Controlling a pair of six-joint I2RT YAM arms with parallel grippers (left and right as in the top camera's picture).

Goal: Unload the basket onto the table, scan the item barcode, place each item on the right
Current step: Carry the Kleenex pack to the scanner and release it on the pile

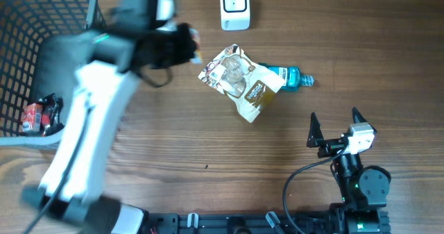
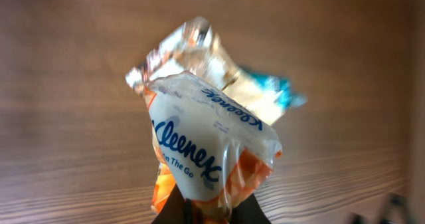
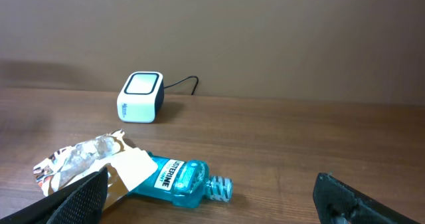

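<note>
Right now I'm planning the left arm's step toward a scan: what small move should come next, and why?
Probably carry the Kleenex pack toward the scanner, turning it to find its barcode. The left gripper is shut on the pack above the table, the scanner stands apart from it, and no barcode shows on the visible face.

Snack bag just right of the left gripper, blue mouthwash bottle beyond it, black mesh basket well left, red packet inside, wooden table.
</note>
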